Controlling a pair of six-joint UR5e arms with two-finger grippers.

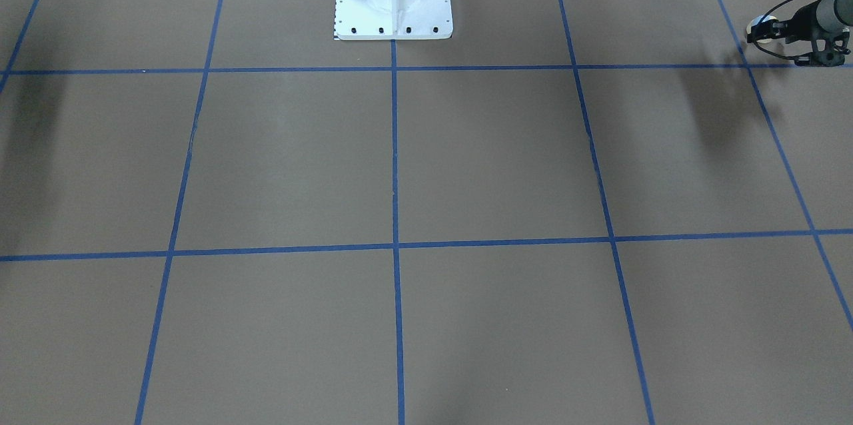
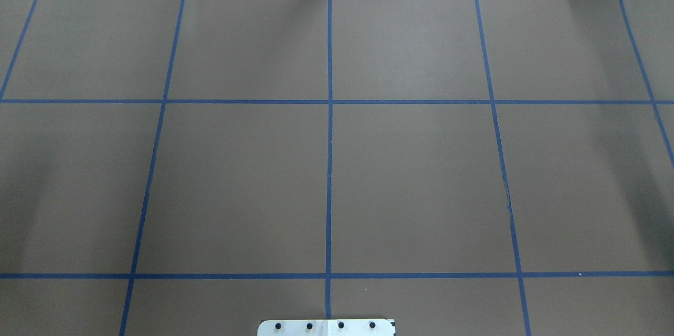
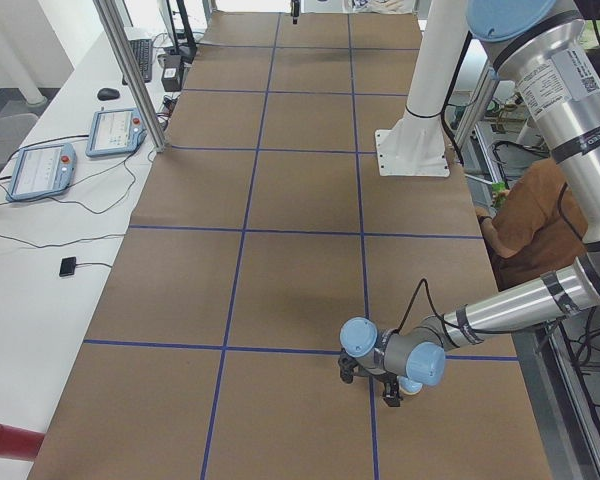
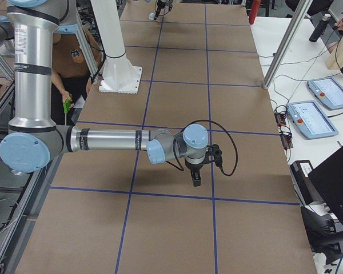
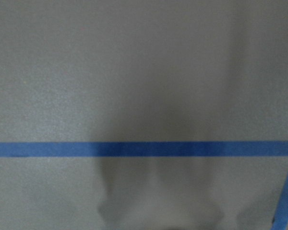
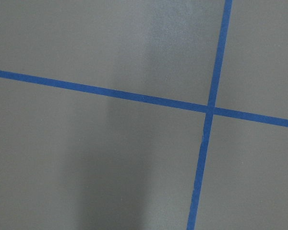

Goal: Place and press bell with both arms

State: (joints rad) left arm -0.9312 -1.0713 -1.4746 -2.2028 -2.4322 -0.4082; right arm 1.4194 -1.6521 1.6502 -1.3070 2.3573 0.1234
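The small light-blue and cream bell (image 1: 754, 26) sits beside my left gripper (image 1: 762, 32) at the far right edge of the front-facing view, on the brown paper. The left gripper is open. In the exterior left view the gripper (image 3: 392, 393) hangs low over a tape crossing with the bell (image 3: 412, 387) beside it. My right gripper (image 4: 195, 181) shows only in the exterior right view, pointing down over the table; it is open. Both wrist views show only paper, tape and shadow.
The white pedestal base (image 1: 393, 5) stands at the robot's side of the table. Blue tape lines (image 2: 329, 115) grid the brown paper. Two tablets (image 3: 40, 170) and cables lie on the side table. A person (image 3: 525, 220) stands behind the robot.
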